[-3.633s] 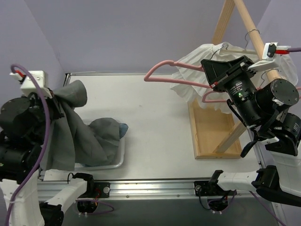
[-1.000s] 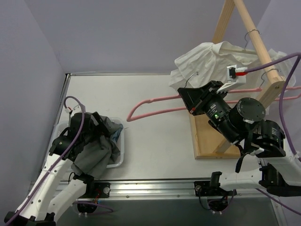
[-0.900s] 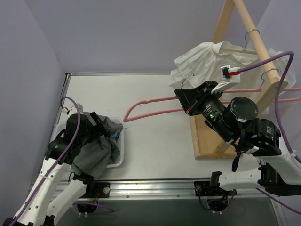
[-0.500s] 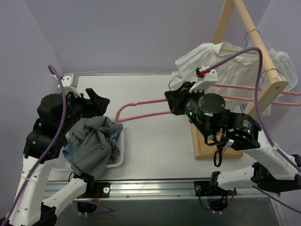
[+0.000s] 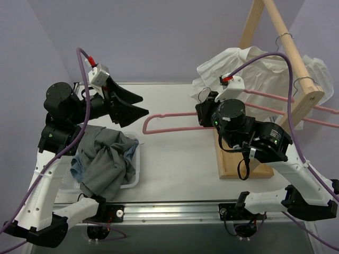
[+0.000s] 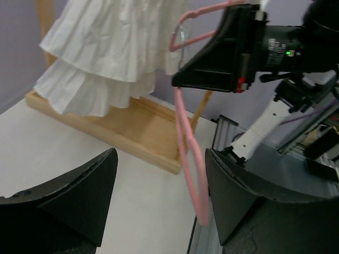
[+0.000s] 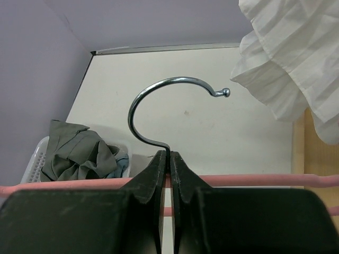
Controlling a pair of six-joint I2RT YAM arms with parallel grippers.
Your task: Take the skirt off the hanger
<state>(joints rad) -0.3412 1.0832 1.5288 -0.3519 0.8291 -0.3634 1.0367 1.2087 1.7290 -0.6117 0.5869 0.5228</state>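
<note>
From above, found the crumpled grey fabric skirt [image 5: 103, 161] heaped in the white plastic basket [image 5: 136, 172] by the near left corner and the pink plastic hanger [image 5: 169, 123] bare over mid-table, so judged the removal done, with perhaps only that hanger left to put away. Through the left wrist camera, saw the left gripper [image 6: 160, 159] spread wide, holding and touching nothing. Through the right wrist camera, saw the right gripper [image 7: 170, 159] pressed together on the neck of the chrome wire hook [image 7: 175, 79].

Grey skirt [image 5: 106, 161] crumpled in basket [image 5: 137, 170]; pink hanger [image 7: 238, 180] bare, horizontal.
</note>
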